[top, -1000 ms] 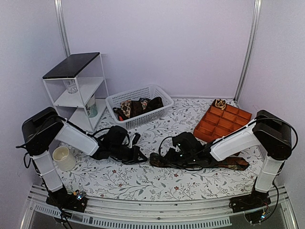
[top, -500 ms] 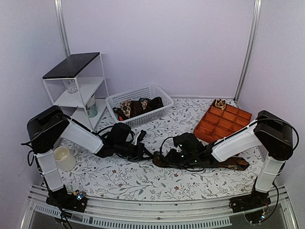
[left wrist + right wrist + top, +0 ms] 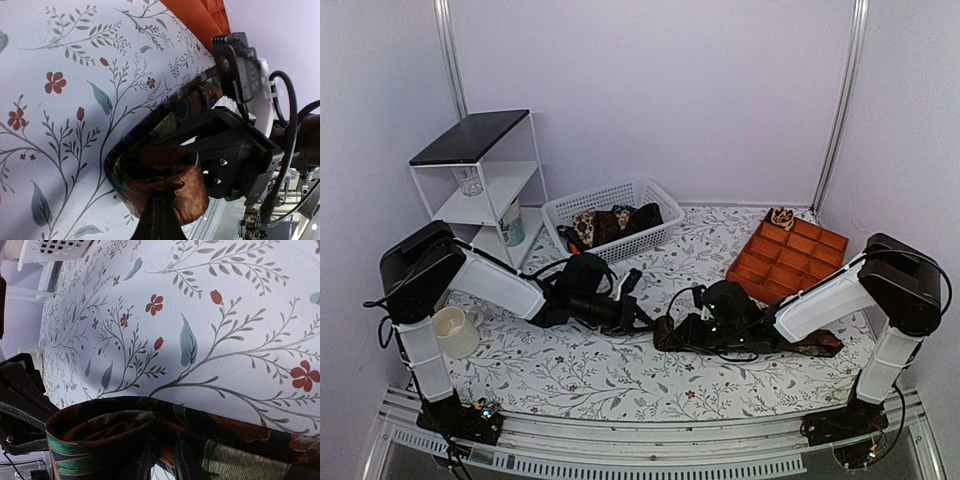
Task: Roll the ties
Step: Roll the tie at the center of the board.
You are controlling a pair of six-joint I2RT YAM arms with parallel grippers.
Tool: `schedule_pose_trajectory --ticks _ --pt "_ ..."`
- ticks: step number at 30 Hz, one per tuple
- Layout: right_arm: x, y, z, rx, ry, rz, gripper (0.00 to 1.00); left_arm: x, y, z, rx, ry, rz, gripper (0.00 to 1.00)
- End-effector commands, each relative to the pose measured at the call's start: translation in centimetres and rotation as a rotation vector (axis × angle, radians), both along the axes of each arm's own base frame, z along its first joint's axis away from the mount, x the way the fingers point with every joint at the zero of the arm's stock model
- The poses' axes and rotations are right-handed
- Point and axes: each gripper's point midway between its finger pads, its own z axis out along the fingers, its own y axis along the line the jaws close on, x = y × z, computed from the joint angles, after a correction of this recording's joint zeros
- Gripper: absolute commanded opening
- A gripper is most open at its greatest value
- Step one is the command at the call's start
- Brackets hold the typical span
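A dark brown, green and rust tie (image 3: 812, 345) lies on the floral tablecloth at the front right, and its left end is rolled up. In the left wrist view the roll (image 3: 165, 175) sits right at my left gripper (image 3: 159, 200), which is shut on the roll's edge. In the right wrist view my right gripper (image 3: 164, 454) pinches the tie (image 3: 240, 440) beside the roll. In the top view the left gripper (image 3: 645, 322) and right gripper (image 3: 670, 335) meet at the roll. More ties (image 3: 605, 222) lie in the white basket (image 3: 642, 190).
An orange compartment tray (image 3: 790, 255) stands at the back right with a small tan rolled tie (image 3: 782, 217) in its far corner. A white shelf unit (image 3: 480, 190) stands at the back left. A cream cup (image 3: 452, 330) sits by the left arm's base.
My left arm has reached to the right across the table and closed on the roll's end. My right gripper has shifted slightly right with the tie.
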Motion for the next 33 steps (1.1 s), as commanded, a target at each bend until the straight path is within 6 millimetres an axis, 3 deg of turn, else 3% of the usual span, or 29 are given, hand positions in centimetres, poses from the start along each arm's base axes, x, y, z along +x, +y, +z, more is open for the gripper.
schedule_pose_trajectory --ticks 1,19,23,33 --pt "0.3 -0.5 1.4 0.026 -0.039 -0.002 0.19 -0.5 -0.7 -0.9 0.039 0.020 -0.016 0.00" --pt "0.5 -5.9 0.6 -0.054 -0.031 -0.164 0.22 0.1 -3.0 -1.0 0.071 0.007 -0.017 0.00" --pt "0.5 -7.3 0.7 -0.065 -0.040 -0.217 0.23 0.0 -3.3 -2.5 0.101 0.024 -0.028 0.00" --pt "0.1 -8.6 3.0 -0.027 -0.064 -0.240 0.28 -0.5 -5.4 -2.4 0.101 0.027 -0.061 0.00"
